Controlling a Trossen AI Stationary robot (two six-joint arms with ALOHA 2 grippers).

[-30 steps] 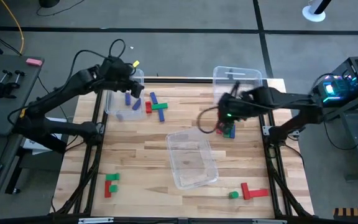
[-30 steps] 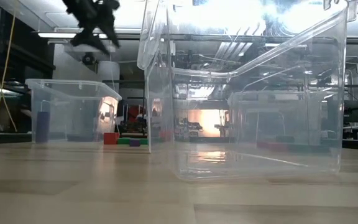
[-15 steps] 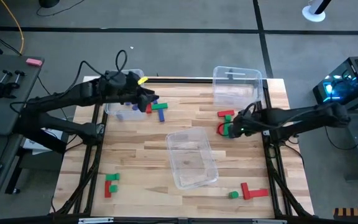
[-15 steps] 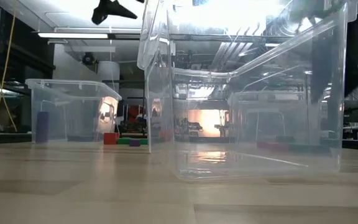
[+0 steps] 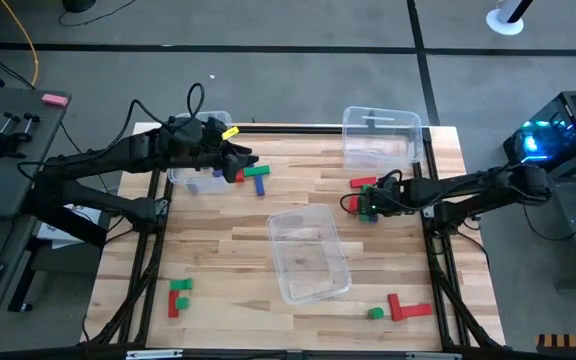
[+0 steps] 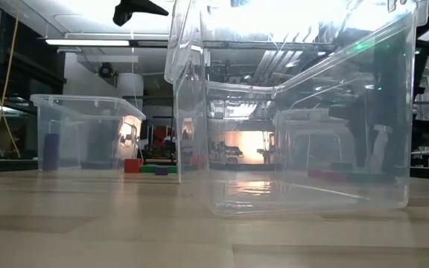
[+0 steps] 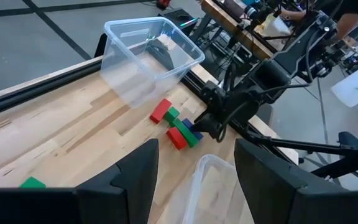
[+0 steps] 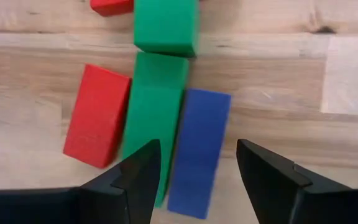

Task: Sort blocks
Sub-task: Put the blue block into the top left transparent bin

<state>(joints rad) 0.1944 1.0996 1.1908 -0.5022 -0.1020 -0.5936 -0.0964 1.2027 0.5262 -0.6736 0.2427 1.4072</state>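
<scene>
My right gripper (image 5: 366, 203) (image 8: 197, 163) is open and points down over a cluster by the table's right side: a blue bar (image 8: 199, 152), a green bar (image 8: 151, 124), a red block (image 8: 98, 115) and a green cube (image 8: 166, 25), all flat on the wood. Its fingers stand on either side of the blue and green bars, touching nothing. My left gripper (image 5: 236, 165) (image 7: 194, 162) is open above the red, blue and green blocks (image 5: 253, 172) beside the far-left bin. Two blue blocks lie in that bin.
Three clear bins stand on the table: far left (image 5: 183, 165), far right (image 5: 380, 135) and centre (image 5: 308, 255). Red and green blocks lie near left (image 5: 178, 295) and near right (image 5: 403, 308). The centre bin (image 6: 296, 112) fills the low view.
My left gripper has moved from above the far-left bin toward the table's right, over the blocks beside it. My right arm has come down toward the table, and its gripper now sits low over the right cluster.
</scene>
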